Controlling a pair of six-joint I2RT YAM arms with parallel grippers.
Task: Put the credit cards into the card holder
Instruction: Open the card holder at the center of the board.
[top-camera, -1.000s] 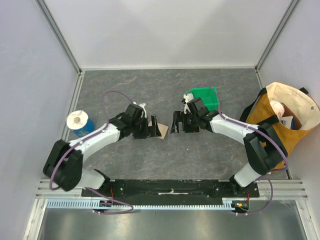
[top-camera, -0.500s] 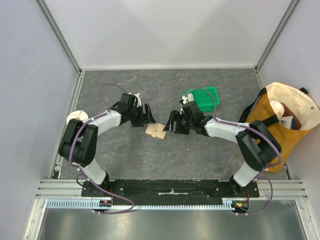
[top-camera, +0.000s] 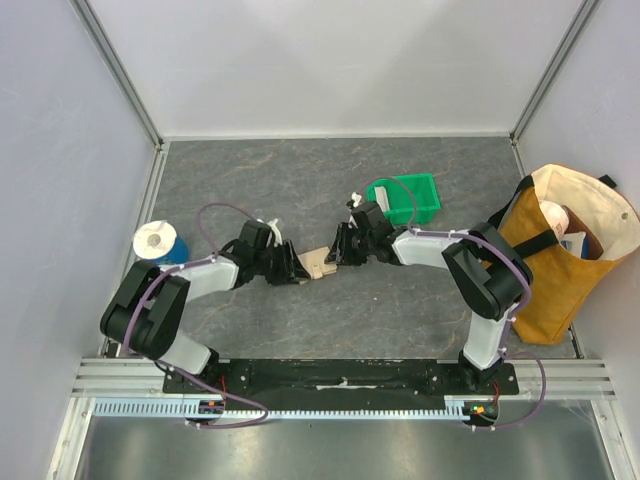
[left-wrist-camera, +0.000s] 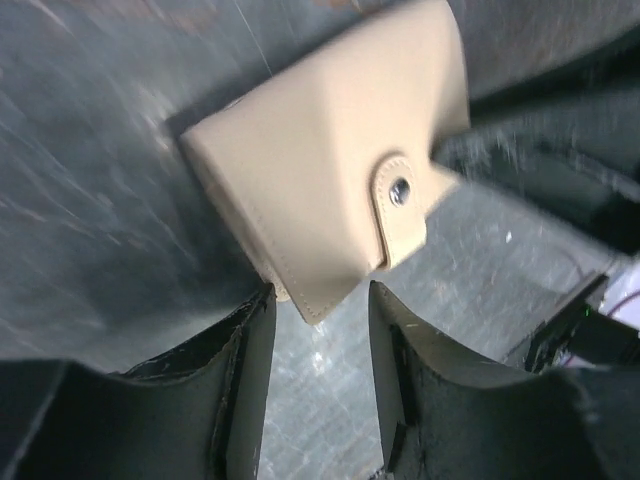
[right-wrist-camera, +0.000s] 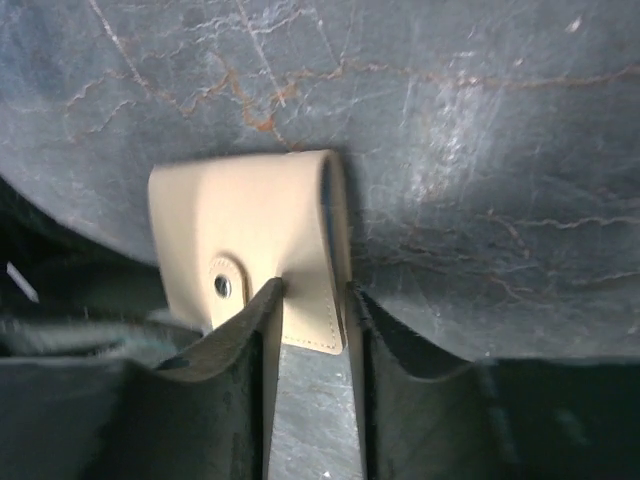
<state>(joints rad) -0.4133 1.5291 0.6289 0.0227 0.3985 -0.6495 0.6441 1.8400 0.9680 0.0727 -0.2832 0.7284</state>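
Note:
The tan card holder (top-camera: 318, 264) lies snapped shut on the grey table between my two grippers. My left gripper (top-camera: 298, 270) is just left of it. In the left wrist view only the near corner of the card holder (left-wrist-camera: 320, 180) reaches between the tips of the left gripper (left-wrist-camera: 320, 295), whose jaws stand partly apart. My right gripper (top-camera: 341, 250) comes from the right. Its narrow-set jaws (right-wrist-camera: 312, 290) straddle one end of the card holder (right-wrist-camera: 250, 230), one finger lying over the face by the snap. The credit cards are out of view.
A green plastic bin (top-camera: 405, 197) stands behind the right gripper. A blue-and-white roll (top-camera: 160, 245) sits at the left. An orange and cream tote bag (top-camera: 565, 250) leans at the right wall. White walls close in the table on three sides.
Both grippers have closed in on the card holder from either side and narrowed their jaws. The card holder, flat a second ago, is now tilted up a little.

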